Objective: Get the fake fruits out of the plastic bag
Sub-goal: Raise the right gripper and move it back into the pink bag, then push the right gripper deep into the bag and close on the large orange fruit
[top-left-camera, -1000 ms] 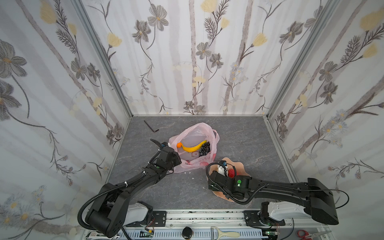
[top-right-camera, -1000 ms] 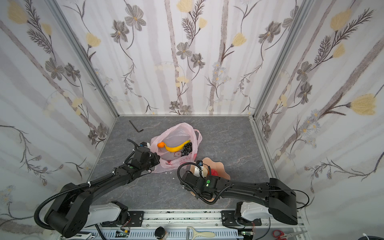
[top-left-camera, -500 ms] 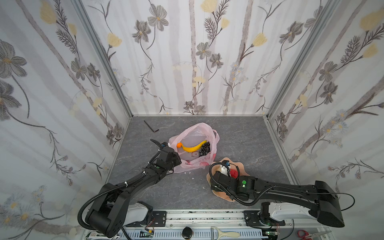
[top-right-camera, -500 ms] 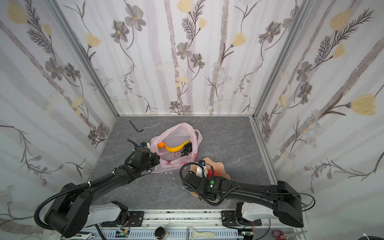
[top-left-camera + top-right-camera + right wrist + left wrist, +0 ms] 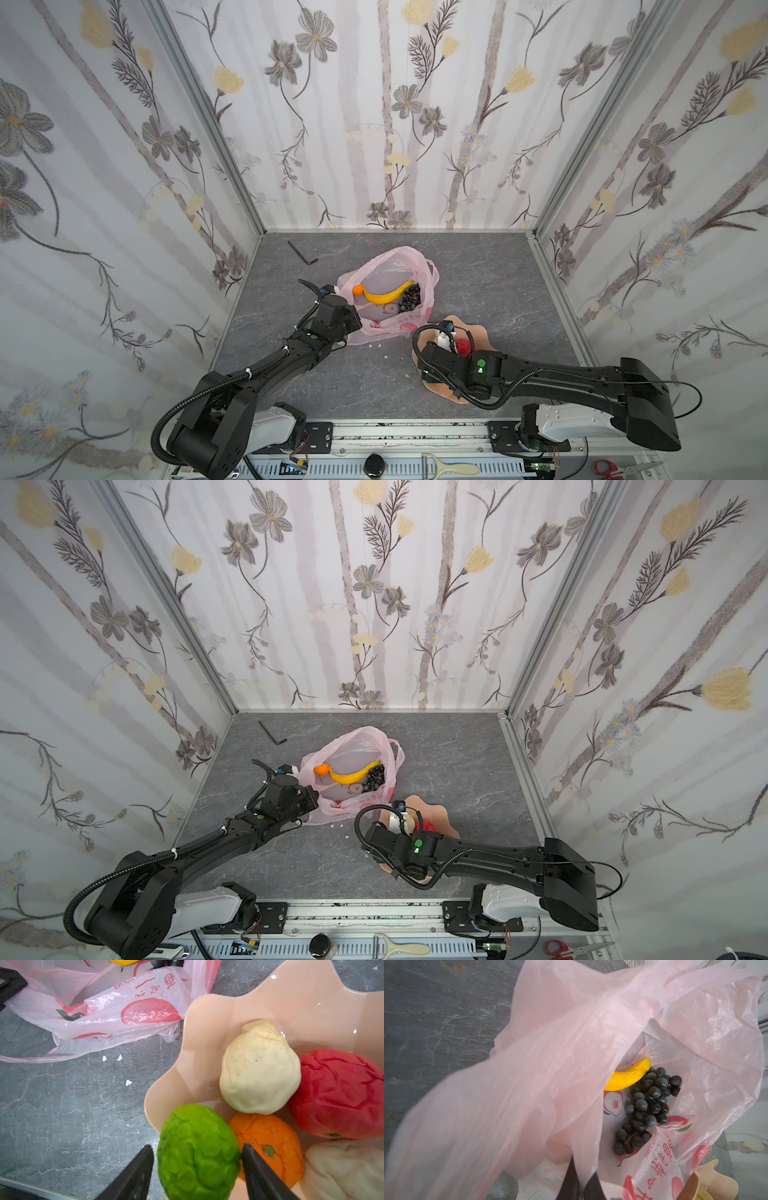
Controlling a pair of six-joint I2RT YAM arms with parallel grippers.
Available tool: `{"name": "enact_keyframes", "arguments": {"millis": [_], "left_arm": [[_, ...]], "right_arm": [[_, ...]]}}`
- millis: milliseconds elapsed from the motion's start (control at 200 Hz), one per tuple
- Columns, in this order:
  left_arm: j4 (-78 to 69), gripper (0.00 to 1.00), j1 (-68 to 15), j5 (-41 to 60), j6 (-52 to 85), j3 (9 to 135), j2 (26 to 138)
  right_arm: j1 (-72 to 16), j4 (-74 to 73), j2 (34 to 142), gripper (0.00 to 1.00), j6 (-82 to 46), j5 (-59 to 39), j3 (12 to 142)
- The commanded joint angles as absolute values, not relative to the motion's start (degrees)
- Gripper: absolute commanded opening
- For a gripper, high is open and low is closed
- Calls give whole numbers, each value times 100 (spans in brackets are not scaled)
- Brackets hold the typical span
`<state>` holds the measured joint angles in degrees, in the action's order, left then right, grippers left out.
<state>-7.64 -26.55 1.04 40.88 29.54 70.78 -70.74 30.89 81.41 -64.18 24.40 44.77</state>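
The left gripper [image 5: 582,1176] pinches the crinkly, translucent pink plastic bag [image 5: 386,262] at its 8 o'clock rim. A banana [image 5: 384,296], a grape bunch [image 5: 409,299] and an orange ball [image 5: 356,289] lie inside. At the bag's 4 o'clock, by the scalloped dish [image 5: 207,1022] rim, the right gripper [image 5: 197,1147] stands spread around the green fruit [image 5: 197,1163], and bare table [image 5: 478,270] lies open toward 2 o'clock.

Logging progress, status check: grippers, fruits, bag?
Left gripper shut on plastic bag edge. Right gripper astride green fruit at dish rim, grip unclear. Banana, grapes, orange fruit in bag. No obstruction seen.
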Motion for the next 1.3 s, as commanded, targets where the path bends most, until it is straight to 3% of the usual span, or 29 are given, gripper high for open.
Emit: {"name": "enact_keyframes", "arguments": {"millis": [0,295,450,709,999,1294], "left_arm": [[-861,7,-2654,-42,4091,2899,7050],[-853,1,-2625,119,4096,2844,6935],[-848,0,-2618,208,4092,2794,6956],[-811,0,-2657,677,3879,3004,7169],[-809,0,-2535,561,4074,2944,7237],[-800,0,-2359,625,4109,2938,6820]], "right_arm": [[-7000,2936,8157,69,-6348,2589,4539],[-6577,3077,7744,79,-5486,2871,4917],[-5916,2045,7738,79,-4157,2071,5031],[-4863,2057,9096,74,-2974,992,6386],[-4750,2103,11154,64,-2224,-27,8001],[-4751,1750,12628,62,-2083,-597,9270]]}}
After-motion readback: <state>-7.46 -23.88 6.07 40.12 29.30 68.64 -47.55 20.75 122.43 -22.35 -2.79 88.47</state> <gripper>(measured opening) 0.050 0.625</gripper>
